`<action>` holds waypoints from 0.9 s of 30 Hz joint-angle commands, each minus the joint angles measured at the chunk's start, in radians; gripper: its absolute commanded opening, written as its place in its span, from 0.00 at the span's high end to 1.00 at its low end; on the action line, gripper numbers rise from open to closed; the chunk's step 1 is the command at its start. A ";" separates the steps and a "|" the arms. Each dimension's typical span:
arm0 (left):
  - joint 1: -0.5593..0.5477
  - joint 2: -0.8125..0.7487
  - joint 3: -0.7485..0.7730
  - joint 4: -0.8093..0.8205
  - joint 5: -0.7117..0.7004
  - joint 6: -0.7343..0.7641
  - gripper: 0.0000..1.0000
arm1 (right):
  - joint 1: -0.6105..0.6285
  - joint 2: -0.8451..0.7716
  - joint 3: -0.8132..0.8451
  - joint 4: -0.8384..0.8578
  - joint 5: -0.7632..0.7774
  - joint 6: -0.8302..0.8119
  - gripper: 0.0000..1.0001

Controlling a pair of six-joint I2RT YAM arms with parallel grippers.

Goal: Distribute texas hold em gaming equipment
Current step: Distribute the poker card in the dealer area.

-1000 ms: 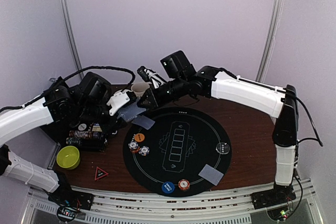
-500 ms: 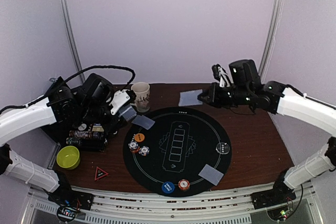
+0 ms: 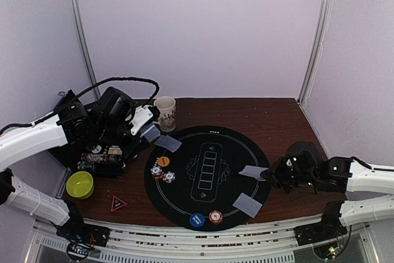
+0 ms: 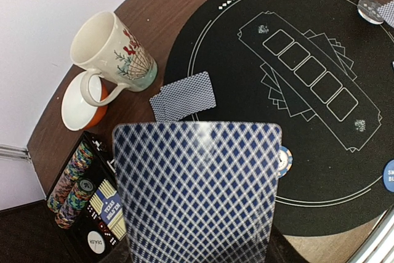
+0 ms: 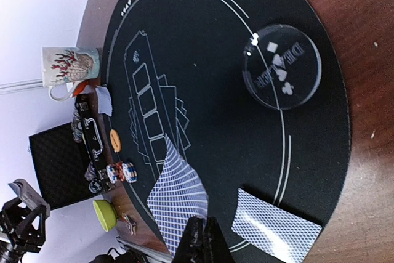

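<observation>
My left gripper is shut on a deck of blue-backed playing cards, held up left of the black mat; the deck hides the fingers in the left wrist view. My right gripper is shut on a card and holds it just above the mat's right side; its fingertips pinch the card's edge. Two overlapping cards lie on the mat's far left and one on its near right. Striped chips, an orange disc, a blue disc, another chip and the clear dealer disc lie on the mat.
The round black mat fills the table's middle. A patterned mug stands behind it at the left. The black chip case is at the left, with a green bowl and a red triangle in front of it.
My right arm has swung from beside the left gripper at the far left, across the back, down to the mat's right side, carrying a card. The left arm has barely moved.
</observation>
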 commanded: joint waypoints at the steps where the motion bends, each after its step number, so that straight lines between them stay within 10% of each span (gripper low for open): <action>1: 0.002 -0.014 0.010 0.048 -0.014 0.005 0.48 | 0.067 -0.030 -0.059 -0.043 0.038 0.196 1.00; 27: 0.003 -0.020 0.007 0.043 -0.011 0.029 0.48 | 0.217 -0.048 -0.144 -0.050 0.078 0.319 1.00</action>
